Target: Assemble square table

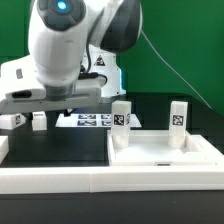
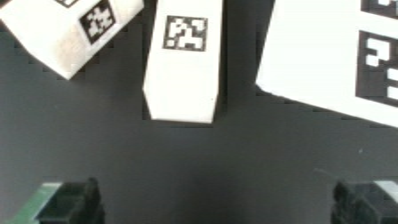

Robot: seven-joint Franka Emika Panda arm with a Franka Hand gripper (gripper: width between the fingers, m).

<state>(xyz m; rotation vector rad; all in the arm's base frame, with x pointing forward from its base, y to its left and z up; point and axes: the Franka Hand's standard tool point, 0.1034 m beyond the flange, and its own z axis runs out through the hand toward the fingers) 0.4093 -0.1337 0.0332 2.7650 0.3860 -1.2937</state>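
The white square tabletop (image 1: 160, 152) lies tray-like at the exterior view's right. Two white tagged legs (image 1: 122, 113) (image 1: 179, 115) stand upright at its far corners. Two more legs (image 1: 38, 119) (image 1: 12, 118) lie loose on the black mat at the left. My gripper (image 1: 62, 107) hangs just above the mat, beside the nearer loose leg. In the wrist view one loose leg (image 2: 183, 70) lies ahead of the gripper (image 2: 214, 196), and a second leg (image 2: 71, 32) lies askew beside it. The dark fingers (image 2: 64, 200) stand far apart with only bare mat between them.
The marker board (image 1: 85, 120) (image 2: 347, 60) lies flat behind the gripper, close to the loose legs. A long white rail (image 1: 60, 178) borders the front of the mat. My white base stands at the back centre.
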